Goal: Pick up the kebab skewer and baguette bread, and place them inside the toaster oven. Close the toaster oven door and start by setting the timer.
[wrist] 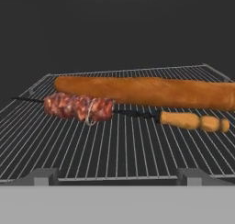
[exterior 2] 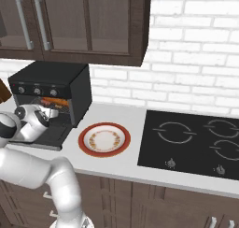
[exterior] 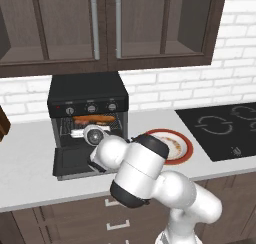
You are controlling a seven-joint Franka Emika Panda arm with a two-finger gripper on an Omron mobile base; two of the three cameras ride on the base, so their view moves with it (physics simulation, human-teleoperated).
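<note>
Wire rack (wrist: 114,149): 1 kebab skewer (wrist: 82,108) | 1 baguette bread (wrist: 147,92)

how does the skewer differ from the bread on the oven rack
The bread is one smooth, thick orange-brown loaf; the skewer is a thin dark stick with reddish, lumpy meat chunks and an orange-brown handle. The bread spans more of the rack than the skewer. The bread lies further back, the skewer in front, nearer the camera. Both lie flat, lengthwise across the rack, side by side.
</note>
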